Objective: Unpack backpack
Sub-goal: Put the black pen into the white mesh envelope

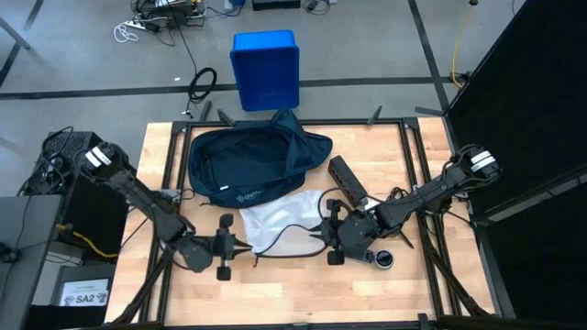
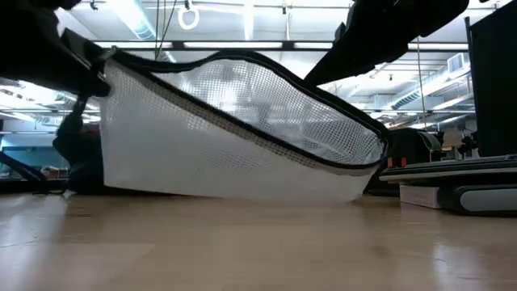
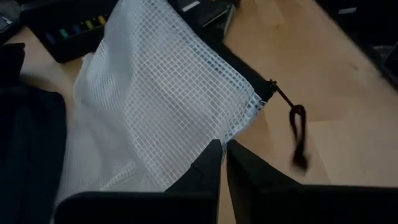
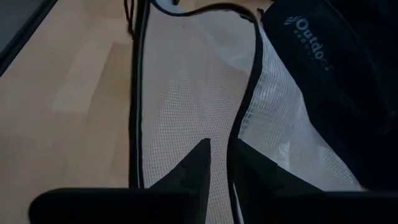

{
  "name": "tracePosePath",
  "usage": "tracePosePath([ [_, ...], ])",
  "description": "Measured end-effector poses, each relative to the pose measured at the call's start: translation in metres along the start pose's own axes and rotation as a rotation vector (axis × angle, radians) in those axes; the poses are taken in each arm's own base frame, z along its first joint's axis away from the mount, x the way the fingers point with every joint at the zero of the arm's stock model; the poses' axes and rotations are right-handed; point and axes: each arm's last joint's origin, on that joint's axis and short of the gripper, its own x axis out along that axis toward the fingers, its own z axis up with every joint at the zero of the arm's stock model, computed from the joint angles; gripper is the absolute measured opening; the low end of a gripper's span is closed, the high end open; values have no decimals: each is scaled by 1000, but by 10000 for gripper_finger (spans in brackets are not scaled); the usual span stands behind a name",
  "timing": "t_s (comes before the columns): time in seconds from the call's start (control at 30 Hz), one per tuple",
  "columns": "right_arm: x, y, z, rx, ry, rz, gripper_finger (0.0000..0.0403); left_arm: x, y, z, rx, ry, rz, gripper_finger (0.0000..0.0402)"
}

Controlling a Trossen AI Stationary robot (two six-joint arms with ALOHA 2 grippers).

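Backpack (image 1: pixel 252 160) lies at the far middle of the surface (image 1: pixel 413 174). Both claws pinch the white mesh bag (image 1: pixel 280 225) just before it: left claw (image 3: pixel 222 152), right claw (image 4: pixel 219 152).

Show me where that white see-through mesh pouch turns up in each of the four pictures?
High view: the mesh pouch lies mid-table, just in front of the backpack, between the two pincers.
Low view: it fills most of the picture, held up off the wood.
Left wrist view: it spreads ahead of the left pincer.
Right wrist view: it spreads ahead of the right pincer.
Shared landmark: its black edging.
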Motion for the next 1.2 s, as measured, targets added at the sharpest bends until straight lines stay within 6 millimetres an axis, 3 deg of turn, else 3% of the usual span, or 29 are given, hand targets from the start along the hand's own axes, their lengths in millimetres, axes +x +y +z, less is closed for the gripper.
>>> tracePosePath([
  [0.27,0,0,0,4,-4,0,41,9,29,-30,-103,-96,-72,0],
  [0.4,0,0,0,4,-5,-1,41,9,38,-34,-146,-156,-96,0],
  [1.2,3,-8,3,26,-19,-20,41,8,39,-31,-118,-195,-78,9],
])
